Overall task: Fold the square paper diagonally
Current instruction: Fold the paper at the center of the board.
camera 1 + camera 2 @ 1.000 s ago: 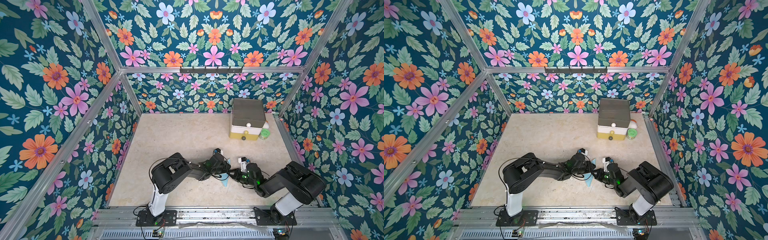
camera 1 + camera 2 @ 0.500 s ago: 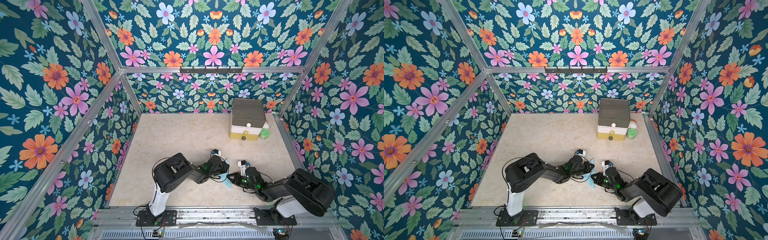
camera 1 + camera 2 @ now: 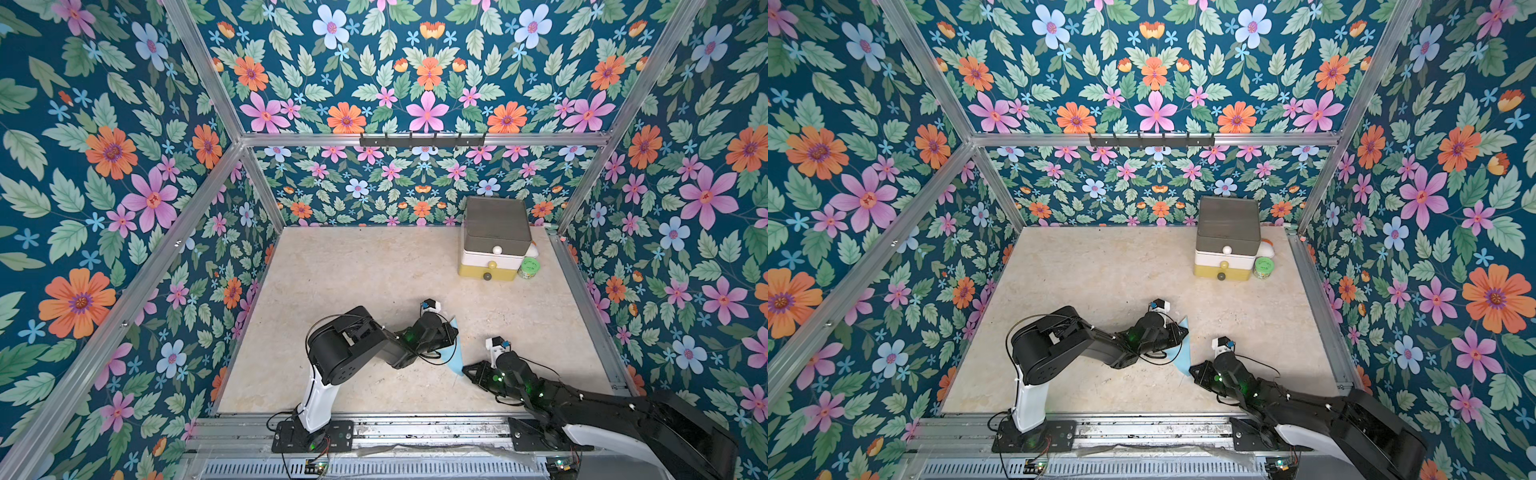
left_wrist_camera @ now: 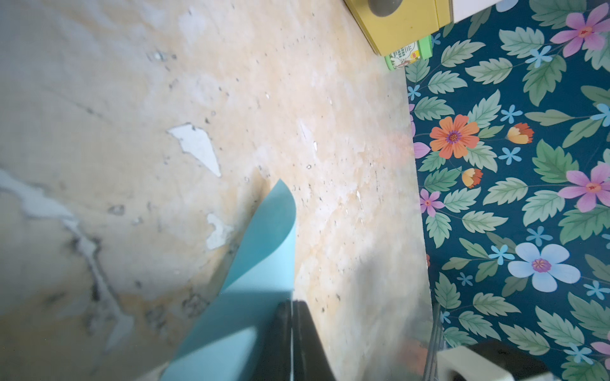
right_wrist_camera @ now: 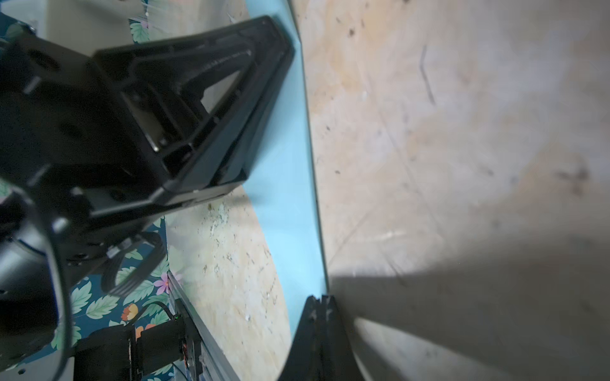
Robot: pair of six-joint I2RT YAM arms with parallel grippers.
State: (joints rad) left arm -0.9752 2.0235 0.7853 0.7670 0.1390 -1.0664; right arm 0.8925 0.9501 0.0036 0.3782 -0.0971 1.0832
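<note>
- Inspecting both top views, the thin light sky-blue square paper sits toward the front edge of the beige marble-patterned bench, about midway between its left and right edges.
- The sheet does not lie flat. In the left wrist view the paper curls up off the bench to a rounded top.
- Left tool: clenched, fingers pressed together on the paper's edge at the end farther from the front edge.
- Right tool: clenched, its tips gripping the sheet's narrow pointed end nearer the front edge.
- The two tools are near each other but apart, and the paper spans between them.
- A stacked grey, white and yellow drawer box stands at the far right corner of the bench, well apart from the paper. A small green round tub sits just beside it.
</note>
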